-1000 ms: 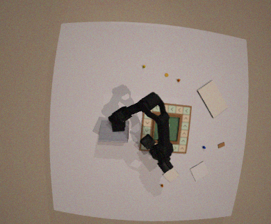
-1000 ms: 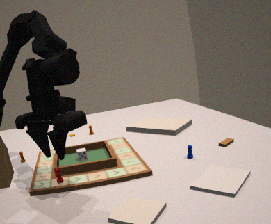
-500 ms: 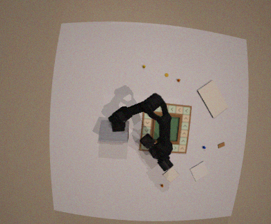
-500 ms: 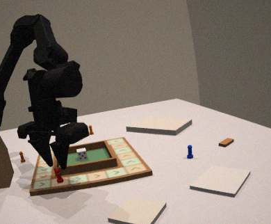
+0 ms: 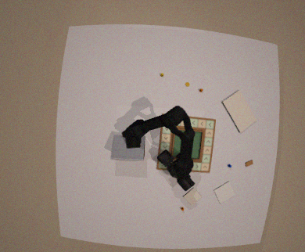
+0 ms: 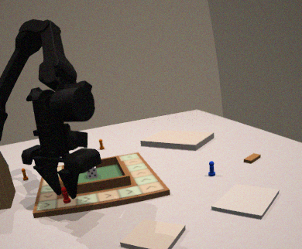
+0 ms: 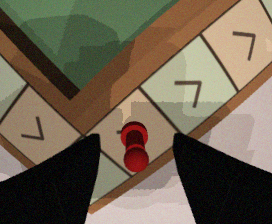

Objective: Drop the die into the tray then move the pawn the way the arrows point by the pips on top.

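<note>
Here, closest to my own wrist view, my claw (image 7: 135, 163) hangs point-down over the near edge of the board (image 6: 148, 192), its two dark fingers spread partway with nothing pinched between them. The red pawn (image 7: 134, 147) stands in the gap between the fingers, touching neither, with open room on both sides. It stands upright, long axis vertical, round head on top; in the wrist view I look down its length. It sits on a tan square of the ring, one square along from the corner of the board that lies nearest me in the exterior view. Just past that outer edge lies bare white table (image 5: 95, 78).

From the side, my fingertips reach down to about the pawn's height, one on each side.

Beyond the pawn, the brown inner wall rises around the green tray (image 6: 105, 172). The die (image 6: 92, 173) rests inside it, white with dark pips; the top face is too small to count.

Further out, a pale tile (image 6: 153, 234) lies off the board's near corner, another (image 6: 245, 200) to the right, and a blue pawn (image 6: 211, 168) stands well apart on open table. A small brown block (image 6: 252, 158) and a large pale slab (image 6: 177, 139) lie farther back. One orange pawn stands beyond the board's far side, another off its left edge.
</note>
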Tool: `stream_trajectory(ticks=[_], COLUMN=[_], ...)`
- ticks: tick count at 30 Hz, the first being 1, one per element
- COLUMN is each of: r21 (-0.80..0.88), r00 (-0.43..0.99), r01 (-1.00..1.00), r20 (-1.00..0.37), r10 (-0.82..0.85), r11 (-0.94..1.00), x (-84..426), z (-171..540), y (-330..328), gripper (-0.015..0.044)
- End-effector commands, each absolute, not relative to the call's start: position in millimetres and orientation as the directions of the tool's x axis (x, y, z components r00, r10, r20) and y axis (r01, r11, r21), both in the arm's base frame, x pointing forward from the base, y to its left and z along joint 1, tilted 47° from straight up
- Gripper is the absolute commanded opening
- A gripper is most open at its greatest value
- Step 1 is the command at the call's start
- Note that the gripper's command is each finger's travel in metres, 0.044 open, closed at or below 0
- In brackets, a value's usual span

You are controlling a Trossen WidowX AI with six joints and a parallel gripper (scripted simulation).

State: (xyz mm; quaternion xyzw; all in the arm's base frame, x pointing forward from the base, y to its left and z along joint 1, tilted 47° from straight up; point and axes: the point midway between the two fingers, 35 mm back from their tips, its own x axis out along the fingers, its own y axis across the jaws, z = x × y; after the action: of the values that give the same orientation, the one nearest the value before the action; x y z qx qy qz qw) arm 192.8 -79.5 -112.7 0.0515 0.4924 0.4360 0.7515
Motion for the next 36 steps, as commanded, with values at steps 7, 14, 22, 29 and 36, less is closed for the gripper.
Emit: stream_trajectory(ticks=[7, 14, 22, 29, 36], r21=[0.516, 0.516, 0.513, 0.512, 0.514], r00=[0.134, 0.134, 0.134, 0.133, 0.132], r01=[-0.598, -0.598, -0.597, -0.596, -0.597], r20=[-0.69, -0.69, -0.695, -0.696, -0.694], r10=[0.711, 0.711, 0.707, 0.705, 0.708], r11=[0.613, 0.613, 0.617, 0.618, 0.616], x=[191.6, 191.6, 193.1, 188.5, 178.1], z=[-115.5, -115.5, -95.7, -64.5, -31.0], y=[-76.3, -76.3, -105.7, -141.3, -170.0], gripper=[0.0055, 0.0009, 0.0, 0.0, 0.0])
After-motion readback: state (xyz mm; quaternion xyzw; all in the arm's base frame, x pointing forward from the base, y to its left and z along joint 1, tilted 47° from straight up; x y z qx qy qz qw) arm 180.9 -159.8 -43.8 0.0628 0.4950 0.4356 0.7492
